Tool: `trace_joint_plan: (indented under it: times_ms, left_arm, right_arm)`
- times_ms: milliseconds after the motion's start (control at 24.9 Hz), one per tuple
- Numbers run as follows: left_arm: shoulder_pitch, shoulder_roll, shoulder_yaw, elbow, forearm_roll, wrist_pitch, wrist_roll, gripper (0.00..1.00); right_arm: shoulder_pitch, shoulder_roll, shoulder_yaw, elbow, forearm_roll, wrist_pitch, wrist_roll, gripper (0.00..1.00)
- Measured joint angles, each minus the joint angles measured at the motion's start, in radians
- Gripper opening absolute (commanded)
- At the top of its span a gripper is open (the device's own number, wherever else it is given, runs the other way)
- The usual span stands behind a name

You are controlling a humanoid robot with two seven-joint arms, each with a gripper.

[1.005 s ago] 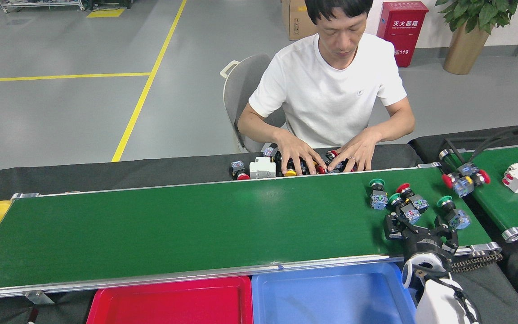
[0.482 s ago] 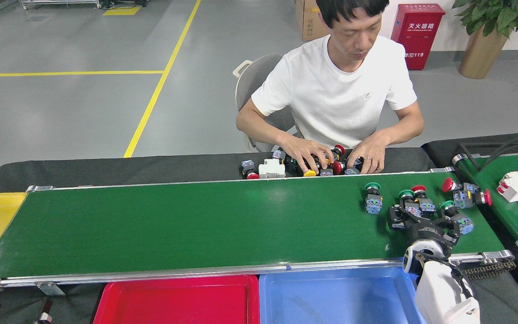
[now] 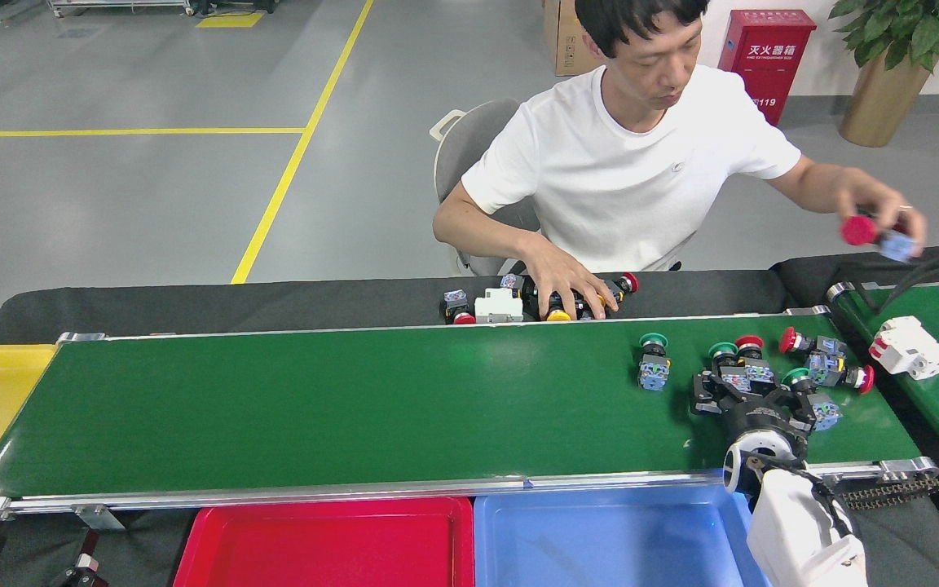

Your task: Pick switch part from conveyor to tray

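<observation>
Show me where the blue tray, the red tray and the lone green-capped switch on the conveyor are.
blue tray (image 3: 600,542): head view, on its bare floor.
red tray (image 3: 323,546): head view, on its bare floor.
green-capped switch (image 3: 653,360): head view, on its body below the cap.

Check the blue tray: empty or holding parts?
Empty, as far as visible: the blue tray shows only bare floor; the right arm covers its right corner.

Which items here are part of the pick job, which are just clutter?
Job: dark-green conveyor belt; push-button switch parts; blue plastic tray; red plastic tray; right gripper.
Clutter: red fire-extinguisher box; potted plant; cardboard box; grey chair.
</observation>
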Motion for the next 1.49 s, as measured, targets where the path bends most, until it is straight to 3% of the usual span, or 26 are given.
trace_joint_plan:
  times_ms: [241,362,482,764,804,844,884,1327,1487]
  left_arm:
    - [0.000,0.000,0.004,0.000,0.000,0.000,0.000,1.00]
    - [0.000,0.000,0.003,0.000,0.001,0.000,0.000,1.00]
    - [0.000,0.000,-0.001,0.000,0.001,0.003,0.000,1.00]
    - [-0.001,0.000,-0.089,-0.026,-0.008,-0.006,-0.023,1.00]
    - [-0.001,0.000,-0.090,-0.033,-0.008,-0.006,-0.038,1.00]
    - [-0.002,0.000,-0.092,-0.037,-0.008,-0.005,-0.050,1.00]
    - [-0.001,0.000,-0.092,-0.039,-0.008,-0.004,-0.057,1.00]
    - [-0.004,0.000,-0.096,-0.041,-0.008,-0.002,-0.072,1.00]
    - [-0.004,0.000,-0.098,-0.041,-0.008,-0.002,-0.073,1.00]
  right_arm:
    - [0.149,0.001,0.023,-0.414,-0.001,-0.119,0.126,0.25]
    - [0.224,0.044,0.097,-0.565,-0.002,-0.248,0.171,0.26]
    - [0.235,0.104,0.216,-0.586,-0.004,-0.371,0.206,0.28]
    - [0.317,0.149,0.468,-0.580,-0.015,-0.471,0.242,0.32]
    - [0.332,0.151,0.478,-0.580,-0.015,-0.474,0.255,0.41]
    - [0.345,0.151,0.483,-0.579,-0.015,-0.472,0.270,0.67]
    - [0.359,0.152,0.484,-0.579,-0.015,-0.456,0.284,1.00]
    - [0.368,0.179,0.479,-0.659,-0.013,-0.394,0.330,0.98]
    - [0.342,0.179,0.335,-0.696,0.022,-0.377,0.251,0.97]
